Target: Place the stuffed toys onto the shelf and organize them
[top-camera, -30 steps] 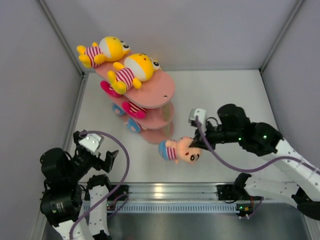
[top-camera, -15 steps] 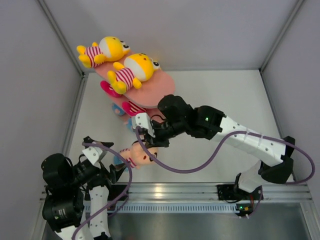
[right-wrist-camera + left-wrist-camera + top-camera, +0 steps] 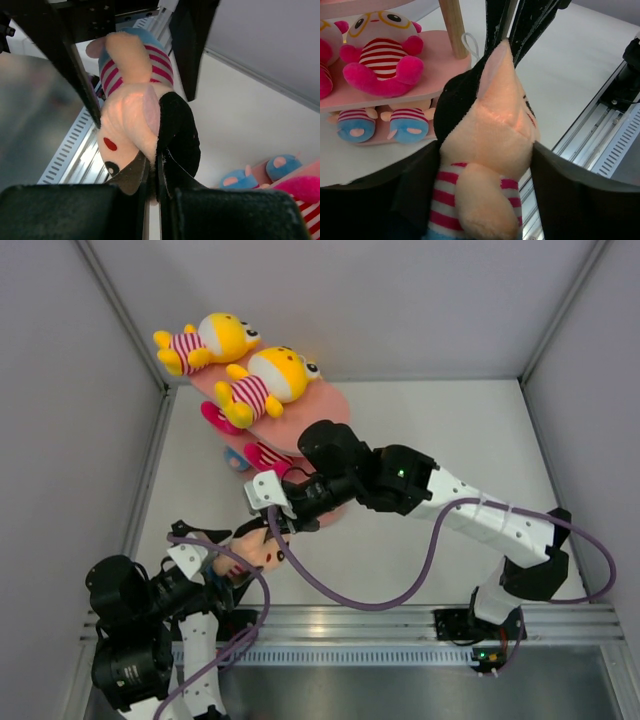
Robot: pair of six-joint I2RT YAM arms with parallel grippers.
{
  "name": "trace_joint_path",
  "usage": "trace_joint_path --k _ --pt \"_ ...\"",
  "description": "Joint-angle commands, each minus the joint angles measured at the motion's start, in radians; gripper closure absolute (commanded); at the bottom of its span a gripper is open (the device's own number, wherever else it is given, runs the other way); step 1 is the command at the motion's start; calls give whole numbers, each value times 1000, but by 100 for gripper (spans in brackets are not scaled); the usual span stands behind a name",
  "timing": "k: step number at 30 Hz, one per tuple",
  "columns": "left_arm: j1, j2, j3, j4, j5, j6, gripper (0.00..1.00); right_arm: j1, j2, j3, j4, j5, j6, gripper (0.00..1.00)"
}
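At the lower left of the top view the left gripper (image 3: 225,562) stands spread wide, with 1 finger (image 3: 415,180) on either side of the beige-headed doll (image 3: 262,548) and not clamping it. The doll hangs well above the table (image 3: 450,440), striped shirt toward the left gripper and head up toward the frame's centre. The right gripper (image 3: 152,165) is clenched on the black hair at the top of the doll's head and carries it. Beyond it, in the upper left of the top view, stands the pink shelf (image 3: 322,415). In the left wrist view its middle tier bears a pink toy (image 3: 382,55) and its lowest tier 2 blue-bottomed toys (image 3: 405,127). Farthest off, 2 yellow toys (image 3: 265,380) lie on the top board
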Motion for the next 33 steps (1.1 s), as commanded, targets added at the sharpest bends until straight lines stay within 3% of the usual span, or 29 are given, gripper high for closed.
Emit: trace_joint_path --k 1,4,5,6,8,9,10,13,17,21,26,33 --pt "14 26 -6 35 25 24 29 22 6 55 125 -47 -7 100" --pt "17 26 -1 35 -3 15 73 22 8 46 192 -57 10 100" --pt "15 27 5 34 -14 7 98 22 -1 38 231 -44 15 99" --pt "15 30 8 35 -32 3 100 22 -7 27 260 -28 19 97" --pt "17 35 15 37 -86 -11 100 22 -47 -34 326 57 55 81" --pt "17 39 19 37 -107 -20 100 21 -64 -63 375 103 70 70" --pt "17 52 22 43 -130 -32 100 21 -85 -138 472 151 102 50" --pt "17 81 25 84 -273 -137 100 22 -199 -322 692 336 145 33" --pt "15 102 23 124 -372 -242 100 27 -393 -538 885 463 180 25" --pt "14 105 34 199 -434 -379 100 84 -461 -686 1002 576 171 21" --pt "23 125 89 253 -538 -551 100 234 -386 -758 1154 671 258 23" --pt "35 104 137 255 -586 -672 100 302 -248 -758 1298 765 441 24"
